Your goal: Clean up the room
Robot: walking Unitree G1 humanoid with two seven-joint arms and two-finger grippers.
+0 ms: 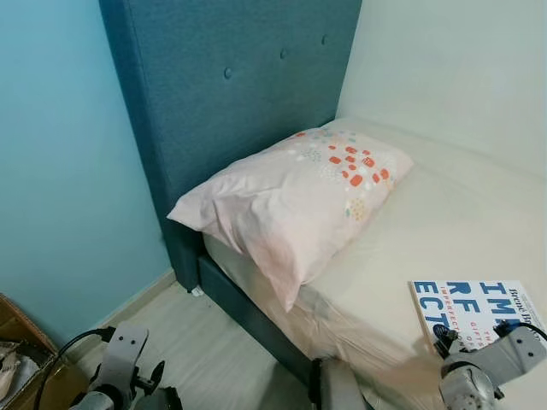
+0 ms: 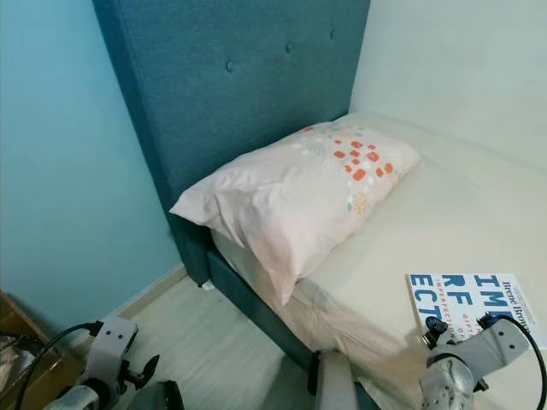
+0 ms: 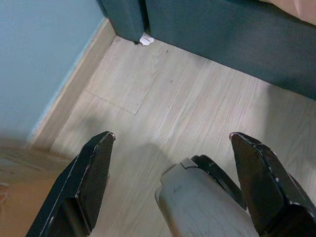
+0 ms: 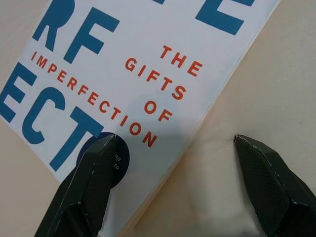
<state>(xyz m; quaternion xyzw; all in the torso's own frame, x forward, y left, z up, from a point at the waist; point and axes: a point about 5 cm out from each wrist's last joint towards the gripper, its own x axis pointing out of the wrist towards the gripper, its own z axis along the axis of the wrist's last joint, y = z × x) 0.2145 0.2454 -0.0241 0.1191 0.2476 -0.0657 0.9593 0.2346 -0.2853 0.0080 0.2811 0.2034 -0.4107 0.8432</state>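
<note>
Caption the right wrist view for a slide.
Open right hand poised over the edge of a white book lying on the cream bedsheet.

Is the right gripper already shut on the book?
No. The right gripper is open above the bed, one finger over the book cover and the other over the sheet.

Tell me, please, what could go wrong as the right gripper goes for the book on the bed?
The right gripper is open, straddling the book's edge rather than its middle, so closing could pinch only the cover or the sheet. The book lies flat on the soft mattress, so a finger pressing down may push it in instead of sliding under. It also lies near the bed's edge, so a nudge might slide it off.
</note>
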